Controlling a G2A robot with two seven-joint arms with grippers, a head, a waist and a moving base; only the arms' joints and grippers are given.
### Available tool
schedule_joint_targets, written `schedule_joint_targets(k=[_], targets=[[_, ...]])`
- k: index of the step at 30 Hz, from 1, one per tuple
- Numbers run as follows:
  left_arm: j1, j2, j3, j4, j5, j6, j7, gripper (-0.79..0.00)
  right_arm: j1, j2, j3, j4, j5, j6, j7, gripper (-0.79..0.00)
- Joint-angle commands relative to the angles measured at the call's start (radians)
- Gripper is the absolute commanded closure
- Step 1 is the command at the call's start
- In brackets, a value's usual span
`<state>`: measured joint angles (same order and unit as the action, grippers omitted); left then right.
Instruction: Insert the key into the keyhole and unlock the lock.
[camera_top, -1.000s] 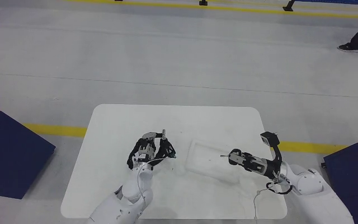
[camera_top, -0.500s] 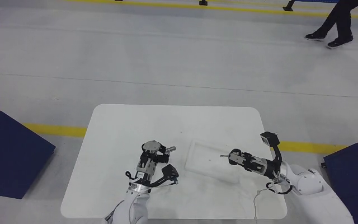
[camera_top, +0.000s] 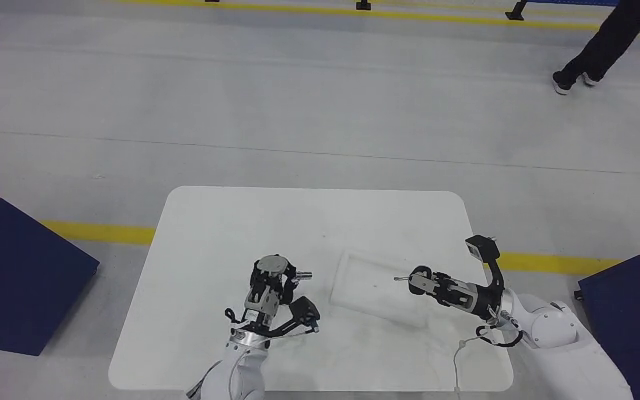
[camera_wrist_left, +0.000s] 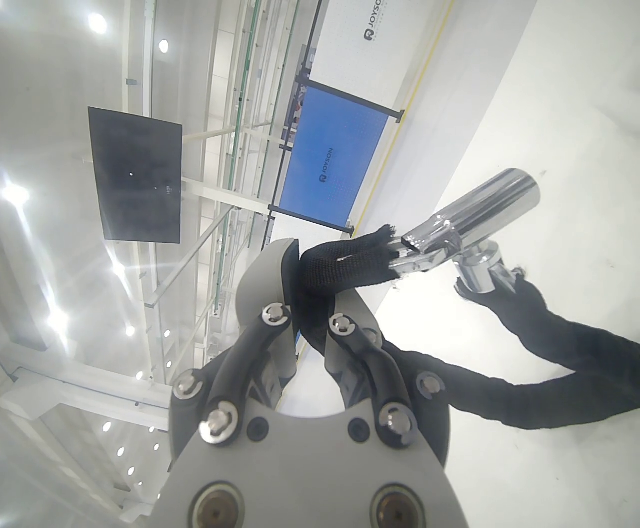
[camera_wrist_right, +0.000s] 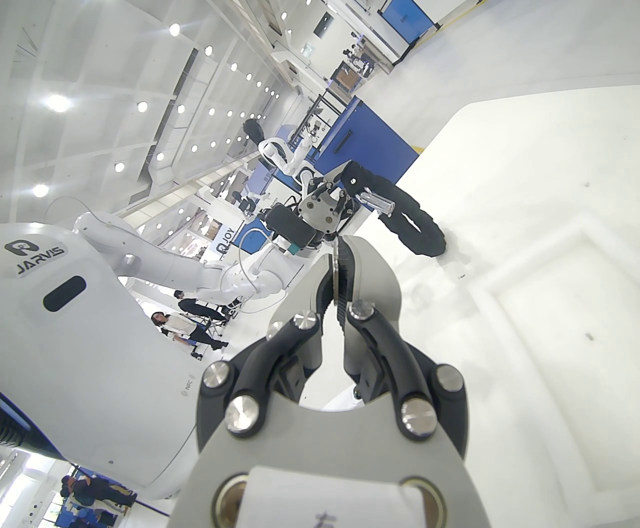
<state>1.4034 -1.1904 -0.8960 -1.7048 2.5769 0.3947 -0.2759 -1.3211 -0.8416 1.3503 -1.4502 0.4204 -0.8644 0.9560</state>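
White table (camera_top: 200, 260) beneath: left end effector (camera_wrist_left: 307, 280) clamps the black lock cable (camera_wrist_left: 550, 345), chrome cylinder (camera_wrist_left: 490, 210) just beyond; right end effector (camera_wrist_right: 340, 265), well apart, pinches the key (camera_wrist_right: 337, 282). Insertion looks pending; next, align key with cylinder.

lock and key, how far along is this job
Done: both parts are gripped. In hand: the left gripper is shut on the black cable of the lock; the right gripper pinches the key, well apart from the lock. Left: inserting the key and turning it.
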Motion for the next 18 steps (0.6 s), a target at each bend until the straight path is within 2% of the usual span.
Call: schedule_joint_targets(k=[1,6,11,18], targets=[[0.014,-0.001,-0.012,-0.017,-0.089,-0.001,0.047,0.000,0.000,0.000,0.000,0.000,0.000,0.000,0.000,0.000],[0.057,-0.002,-0.035,-0.078,-0.306,-0.033,0.186,0.000,0.000,0.000,0.000,0.000,0.000,0.000,0.000,0.000],[0.102,0.000,-0.058,-0.128,-0.448,-0.060,0.309,0.000,0.000,0.000,0.000,0.000,0.000,0.000,0.000,0.000],[0.167,0.001,-0.089,-0.198,-0.614,-0.107,0.403,0.000,0.000,0.000,0.000,0.000,0.000,0.000,0.000,0.000]])
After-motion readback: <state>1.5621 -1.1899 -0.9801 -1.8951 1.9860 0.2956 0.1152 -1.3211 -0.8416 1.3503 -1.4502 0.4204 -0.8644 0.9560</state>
